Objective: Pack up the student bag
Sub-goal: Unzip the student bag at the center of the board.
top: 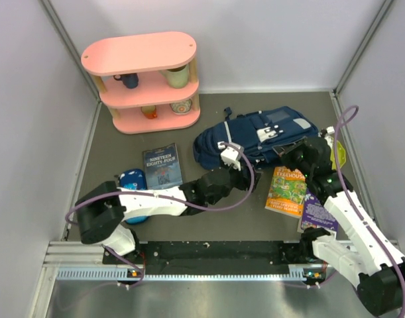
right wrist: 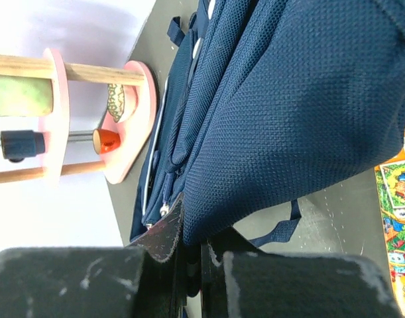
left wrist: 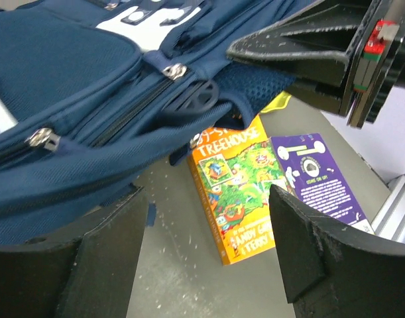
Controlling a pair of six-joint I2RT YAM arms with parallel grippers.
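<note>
The student bag [top: 255,136] lies on the dark table as a navy backpack with white patches, zips [left wrist: 174,71] facing up. My right gripper [top: 289,158] is shut on a fold of its mesh fabric [right wrist: 288,119] at the bag's near right edge; in the right wrist view that gripper [right wrist: 192,246] pinches the cloth tight. My left gripper [top: 238,159] stands open at the middle of the bag's near edge. Between its fingers [left wrist: 209,262] show bare table and most of an orange Treehouse book [left wrist: 238,192]. A purple book [left wrist: 318,175] lies beside the orange one.
A pink three-tier shelf [top: 146,79] with cups stands at the back left. A Nineteen Eighty-Four book [top: 162,165] and a bright-blue pencil case [top: 131,180] lie left of the bag, the case partly under my left arm. Grey walls enclose the table.
</note>
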